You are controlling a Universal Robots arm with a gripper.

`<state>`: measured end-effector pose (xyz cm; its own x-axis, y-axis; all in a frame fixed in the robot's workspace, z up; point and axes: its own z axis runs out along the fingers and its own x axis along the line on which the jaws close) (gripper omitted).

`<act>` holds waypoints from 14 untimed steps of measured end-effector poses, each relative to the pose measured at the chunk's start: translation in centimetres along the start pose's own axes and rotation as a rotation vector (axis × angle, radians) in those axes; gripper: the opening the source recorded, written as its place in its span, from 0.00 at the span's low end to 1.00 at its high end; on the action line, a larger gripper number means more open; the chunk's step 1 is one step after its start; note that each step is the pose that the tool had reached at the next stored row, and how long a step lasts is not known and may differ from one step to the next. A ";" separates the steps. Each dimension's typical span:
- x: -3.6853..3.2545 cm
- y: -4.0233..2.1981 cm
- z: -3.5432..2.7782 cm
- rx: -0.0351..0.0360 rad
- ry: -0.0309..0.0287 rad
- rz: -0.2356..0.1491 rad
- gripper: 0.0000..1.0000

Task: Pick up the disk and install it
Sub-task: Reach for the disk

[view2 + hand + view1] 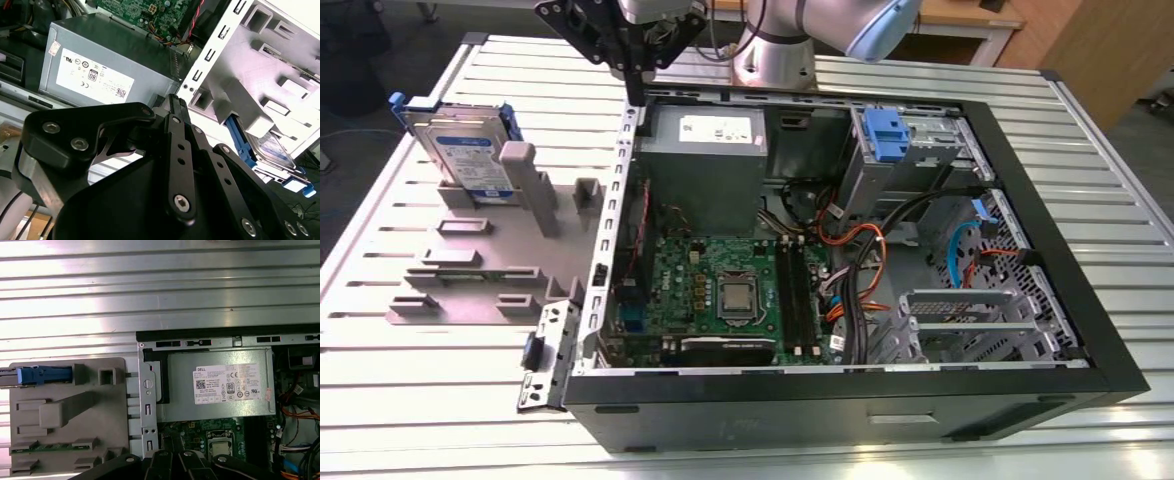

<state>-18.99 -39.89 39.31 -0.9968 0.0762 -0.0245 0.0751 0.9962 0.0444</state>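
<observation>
The disk (pixel 460 150) stands on edge in a grey holder (pixel 480 285) on the table, at the exterior view's left of the open computer case (pixel 1067 300). It is silver with a white-and-blue label and a bright blue carrier. My gripper (pixel 636 92) hangs above the case's back left corner, to the right of the disk and apart from it. Its fingers are shut with nothing between them. The second wrist view has the gripper (pixel 173 100) over the case edge, with the disk (pixel 274 150) beyond. In the first wrist view the disk (pixel 40 376) appears edge-on.
Inside the case lie a grey power supply box (pixel 707 150) with a white sticker, a green motherboard (pixel 720 290), cables, a silver cage with a blue latch (pixel 886 135), and another metal cage (pixel 967 320). The slatted metal table (pixel 427 400) surrounds the case.
</observation>
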 end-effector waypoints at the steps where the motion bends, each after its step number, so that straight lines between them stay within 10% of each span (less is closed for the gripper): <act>1: 0.03 0.00 0.00 0.0000 0.0000 0.000 0.11; 14: 0.41 -0.03 -0.01 0.0000 0.0000 0.000 0.11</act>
<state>-19.40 -39.89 39.31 -0.9968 0.0762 -0.0245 0.0751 0.9962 0.0444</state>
